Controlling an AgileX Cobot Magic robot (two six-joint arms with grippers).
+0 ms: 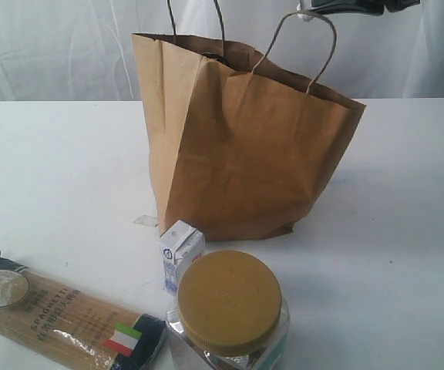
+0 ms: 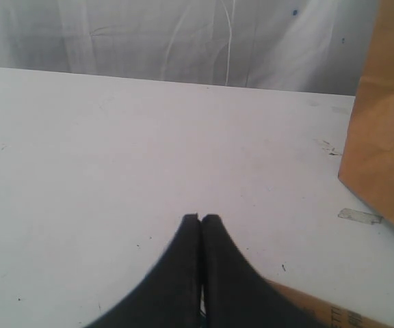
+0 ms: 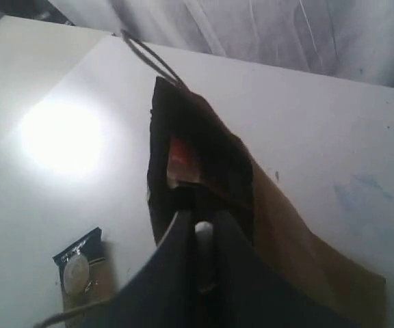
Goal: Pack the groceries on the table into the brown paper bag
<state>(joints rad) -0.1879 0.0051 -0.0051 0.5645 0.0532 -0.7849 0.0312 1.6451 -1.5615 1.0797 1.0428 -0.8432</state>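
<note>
Bag: brown paper bag (image 1: 245, 154) stands on the table (image 1: 52, 169); a red-orange thing (image 3: 178, 156) inside (rest too dark)
Not packed yet: spaghetti pack (image 1: 60, 316); small white-blue carton (image 1: 180, 250); clear jar (image 1: 230, 308)
Left gripper (image 2: 201, 219): closed; empty
Right gripper (image 3: 200, 225): over the bag's mouth; closed; holding anything, cannot tell

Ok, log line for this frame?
left gripper shut, empty | right gripper shut over bag | carton, jar, spaghetti outside bag

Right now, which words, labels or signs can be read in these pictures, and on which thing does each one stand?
"SPAGHETTI": on the spaghetti pack, next to its Italian flag.
The smaller print under that word: too blurred to read.
On the small white-blue carton: blue marks, too small to read.
On the mustard lid: nothing I can read.
On the brown paper bag: none.
</note>
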